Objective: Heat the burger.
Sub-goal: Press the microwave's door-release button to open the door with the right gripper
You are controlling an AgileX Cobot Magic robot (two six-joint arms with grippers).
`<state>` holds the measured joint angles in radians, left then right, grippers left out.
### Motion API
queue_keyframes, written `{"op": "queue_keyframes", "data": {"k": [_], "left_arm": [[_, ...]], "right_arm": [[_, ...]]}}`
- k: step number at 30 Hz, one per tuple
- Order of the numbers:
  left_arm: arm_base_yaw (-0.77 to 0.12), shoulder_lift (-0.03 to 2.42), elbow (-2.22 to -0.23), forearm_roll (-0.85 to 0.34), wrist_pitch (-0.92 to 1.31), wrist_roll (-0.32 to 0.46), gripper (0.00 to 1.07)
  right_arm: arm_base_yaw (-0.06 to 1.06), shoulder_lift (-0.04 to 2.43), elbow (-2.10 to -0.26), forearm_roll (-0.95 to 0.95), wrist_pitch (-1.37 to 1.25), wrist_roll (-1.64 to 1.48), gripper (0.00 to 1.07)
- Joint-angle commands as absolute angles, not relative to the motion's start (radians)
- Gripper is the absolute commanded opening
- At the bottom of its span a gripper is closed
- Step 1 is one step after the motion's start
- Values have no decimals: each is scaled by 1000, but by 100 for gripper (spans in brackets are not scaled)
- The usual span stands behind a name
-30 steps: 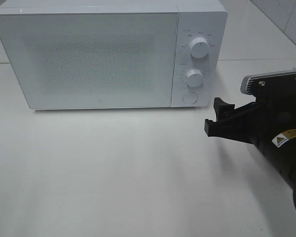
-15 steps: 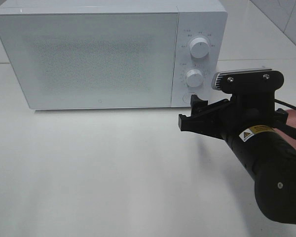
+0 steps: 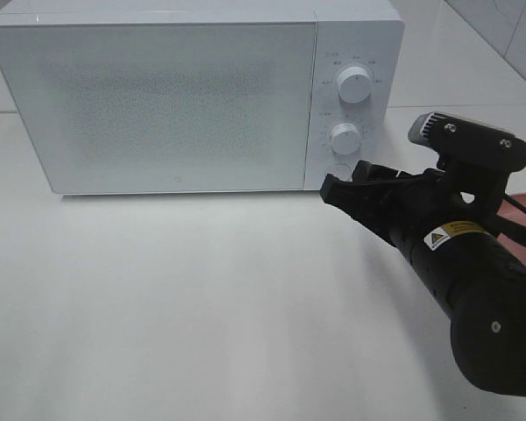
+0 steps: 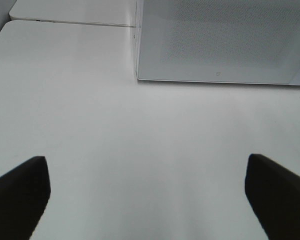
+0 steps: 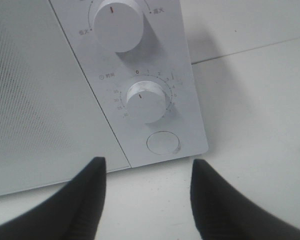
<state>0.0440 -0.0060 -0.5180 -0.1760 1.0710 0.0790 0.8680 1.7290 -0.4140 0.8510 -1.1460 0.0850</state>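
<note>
The right gripper [image 3: 344,178] has swung in from 3 o'clock to the round button [image 5: 163,142] of the microwave [image 3: 373,35], jaws narrowed but empty (left gripper [image 4: 146,165] gapes wide, idle). The burger shows in no view; the door [image 3: 158,105] is shut, so opening it likely comes first.

You're looking at a microwave [image 3: 351,26] cased in smooth white plastic with a faint sheen. Its door [image 3: 158,105] is a frosted, finely speckled panel, and the lower knob [image 5: 147,100] has a brushed-looking face. The table [image 3: 202,298] reads matt white and smooth. At the frame's right, the right gripper [image 3: 345,181] is matt black and the arm casing [image 3: 495,320] behind it glossier.
</note>
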Motion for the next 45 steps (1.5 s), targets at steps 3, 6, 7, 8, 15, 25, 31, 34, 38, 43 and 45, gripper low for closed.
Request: {"op": "queue_keyframes", "data": {"k": [3,6,7,8,15,25,31,34,38,43,45], "left_arm": [[45,-14,-517,-180,1073,73,98],[45,-14,-517,-180,1073,73,98],[45,-14,-517,-180,1073,73,98],[45,-14,-517,-180,1073,73,98],[45,-14,-517,-180,1073,73,98],[45,-14,-517,-180,1073,73,98],[45,-14,-517,-180,1073,73,98],[45,-14,-517,-180,1073,73,98],[45,-14,-517,-179,1073,73,98],[45,-14,-517,-180,1073,73,98],[45,-14,-517,-180,1073,73,98]], "right_arm": [[869,1732,-420,848,-1146,357,27],[869,1732,-420,847,-1146,538,20],[869,1732,-420,847,-1146,538,20],[869,1732,-420,847,-1146,644,16],[869,1732,-420,847,-1135,961,11],[869,1732,-420,844,-1057,1163,0],[864,1736,-421,844,-1030,1181,0],[864,1736,-421,849,-1026,1187,0],[864,1762,-437,848,-1030,1194,0],[864,1828,-475,843,-1030,1250,0],[864,1838,-482,842,-1030,1256,0]]}}
